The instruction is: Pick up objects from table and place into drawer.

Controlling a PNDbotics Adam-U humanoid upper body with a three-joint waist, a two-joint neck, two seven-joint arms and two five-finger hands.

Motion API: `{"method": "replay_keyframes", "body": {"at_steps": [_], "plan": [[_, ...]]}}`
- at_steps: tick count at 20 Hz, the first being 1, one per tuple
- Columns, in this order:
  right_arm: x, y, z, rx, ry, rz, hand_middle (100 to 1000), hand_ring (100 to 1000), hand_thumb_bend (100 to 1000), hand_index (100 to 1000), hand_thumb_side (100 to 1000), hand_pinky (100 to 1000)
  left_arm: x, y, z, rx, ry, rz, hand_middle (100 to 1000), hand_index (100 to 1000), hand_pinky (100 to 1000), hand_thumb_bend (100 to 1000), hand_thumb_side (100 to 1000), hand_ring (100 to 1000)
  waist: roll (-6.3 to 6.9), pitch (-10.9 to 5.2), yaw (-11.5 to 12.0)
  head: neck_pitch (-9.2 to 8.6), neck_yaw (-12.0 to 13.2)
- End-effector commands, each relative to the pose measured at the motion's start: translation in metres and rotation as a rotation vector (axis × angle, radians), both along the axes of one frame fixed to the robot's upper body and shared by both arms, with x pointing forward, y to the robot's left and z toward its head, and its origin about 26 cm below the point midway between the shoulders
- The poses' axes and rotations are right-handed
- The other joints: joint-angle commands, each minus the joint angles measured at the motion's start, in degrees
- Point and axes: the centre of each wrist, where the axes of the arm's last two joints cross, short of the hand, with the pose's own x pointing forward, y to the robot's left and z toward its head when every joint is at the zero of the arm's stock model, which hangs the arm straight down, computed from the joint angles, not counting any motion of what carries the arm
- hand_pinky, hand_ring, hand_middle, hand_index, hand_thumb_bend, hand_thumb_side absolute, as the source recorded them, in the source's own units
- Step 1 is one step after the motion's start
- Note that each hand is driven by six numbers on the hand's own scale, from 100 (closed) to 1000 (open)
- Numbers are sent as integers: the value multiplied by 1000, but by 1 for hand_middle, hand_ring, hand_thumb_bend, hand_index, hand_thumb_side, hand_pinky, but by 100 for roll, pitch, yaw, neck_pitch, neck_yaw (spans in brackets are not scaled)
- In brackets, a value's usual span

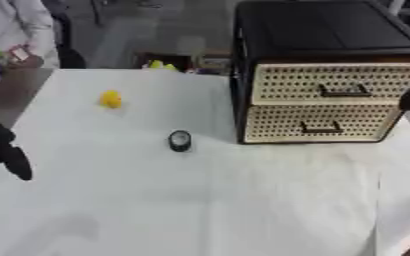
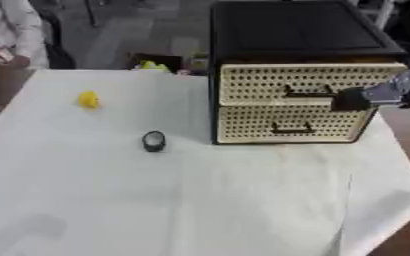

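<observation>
No readable text, label, brand or number anywhere.

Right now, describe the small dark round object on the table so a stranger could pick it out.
Start at the black cabinet with two cream perforated drawers on the white-covered table. Off its lower front corner, toward the robot's left, lies a small dark round object. The only other loose item there, a small yellow object, lies farther back and left.
</observation>
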Motion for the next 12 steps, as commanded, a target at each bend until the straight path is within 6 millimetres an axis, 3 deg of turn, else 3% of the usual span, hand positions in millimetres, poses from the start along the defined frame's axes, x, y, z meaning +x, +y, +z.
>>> {"method": "replay_keyframes", "body": {"at_steps": [1,12], "plan": [[-4,7,10,-121,-26,6,100,100,1000,784,550,100,-1,1,10,27,-24,-13,707,781,503,100,897,563,-6,-82,8,-25,-39],[1,26,4,-261,102,49,100,100,1000,781,565,100,0,-1,11,31,-27,-23,709,782,503,100,897,563,-4,-63,59,-23,-85]]}}
